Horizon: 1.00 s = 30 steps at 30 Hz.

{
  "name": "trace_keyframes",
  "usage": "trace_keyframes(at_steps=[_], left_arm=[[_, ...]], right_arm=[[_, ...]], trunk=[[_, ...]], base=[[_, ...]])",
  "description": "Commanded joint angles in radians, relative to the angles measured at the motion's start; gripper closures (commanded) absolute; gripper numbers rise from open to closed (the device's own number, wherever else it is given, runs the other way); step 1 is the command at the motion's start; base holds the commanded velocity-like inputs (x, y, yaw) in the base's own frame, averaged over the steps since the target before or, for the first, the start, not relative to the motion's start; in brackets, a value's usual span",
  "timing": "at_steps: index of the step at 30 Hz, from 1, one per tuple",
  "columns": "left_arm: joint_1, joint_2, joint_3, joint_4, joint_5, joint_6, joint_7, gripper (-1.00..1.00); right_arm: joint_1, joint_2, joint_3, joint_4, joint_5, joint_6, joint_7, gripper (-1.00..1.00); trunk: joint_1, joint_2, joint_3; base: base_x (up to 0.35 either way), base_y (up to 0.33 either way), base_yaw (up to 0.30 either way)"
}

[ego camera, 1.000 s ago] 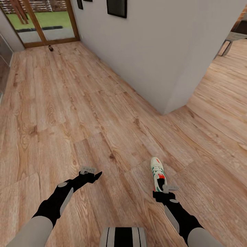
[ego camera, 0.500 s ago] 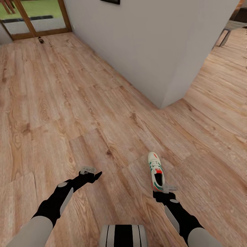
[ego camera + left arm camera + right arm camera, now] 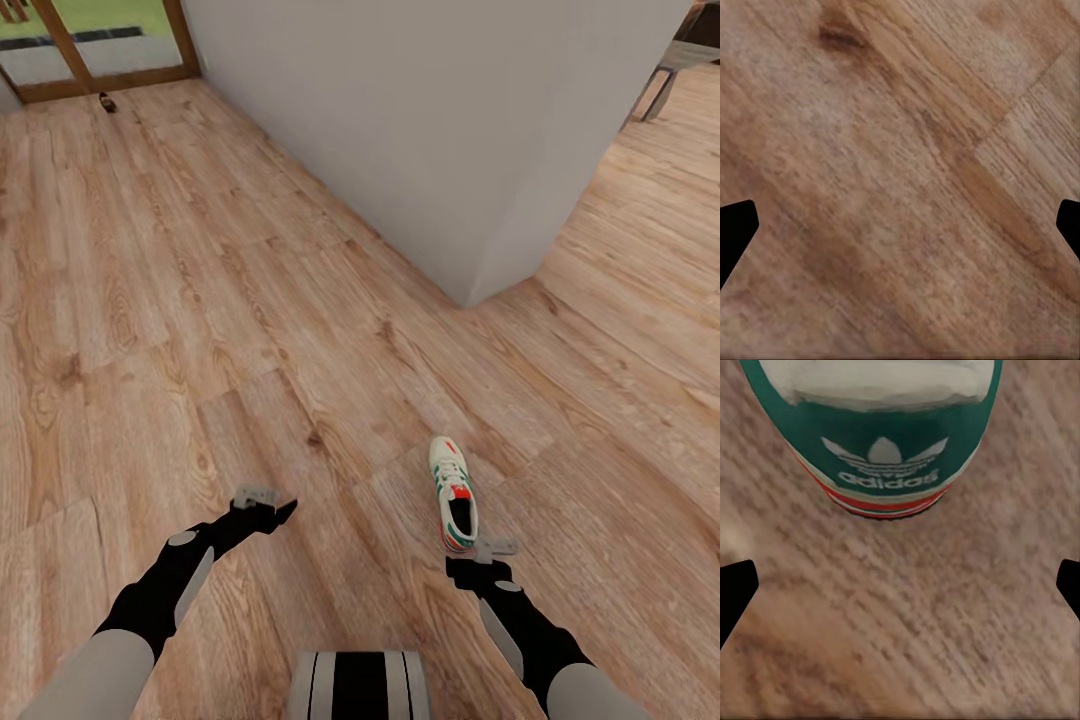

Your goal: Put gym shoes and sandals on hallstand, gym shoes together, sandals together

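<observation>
Lying just ahead of the spread-open right gripper (image 3: 478, 553): one gym shoe (image 3: 453, 493).

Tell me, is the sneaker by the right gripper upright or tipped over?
Upright: the gym shoe rests sole-down on the corridor floor, opening and laces facing up.

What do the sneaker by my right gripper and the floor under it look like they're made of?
Gym shoe: white upper, seemingly matte leather or synthetic; the green heel tab with printed logo looks smooth. Corridor floor: brown wood-look planks, with visible grain, knots and seams; real wood or laminate can't be told.
</observation>
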Motion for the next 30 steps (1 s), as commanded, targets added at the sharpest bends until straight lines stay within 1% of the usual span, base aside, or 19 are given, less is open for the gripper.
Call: trace_keyframes(at_steps=[1,13,20,30], left_arm=[[0.000,0.001,-0.001,-0.002,0.007,0.009,-0.002,-1.00],[0.000,0.001,0.001,-0.004,0.008,0.008,-0.002,-1.00],[0.000,0.002,0.001,-0.006,0.008,0.008,-0.003,-1.00],[0.000,0.002,0.000,-0.006,0.009,0.008,-0.004,-1.00]], right_arm=[[0.000,-0.001,0.008,-0.002,-0.010,0.005,-0.009,-1.00],[0.000,-0.001,0.008,-0.002,-0.010,0.005,-0.009,-1.00],[0.000,-0.001,0.008,-0.003,-0.010,0.005,-0.009,-1.00],[0.000,-0.001,0.008,-0.003,-0.010,0.005,-0.009,-1.00]], trunk=[[0.000,0.000,-0.001],[0.000,0.000,-0.001],[0.000,0.000,-0.001],[0.000,0.000,-0.001]], base=[[0.000,0.000,-0.002],[0.001,0.000,0.000],[0.089,0.000,0.000],[0.015,0.000,0.000]])
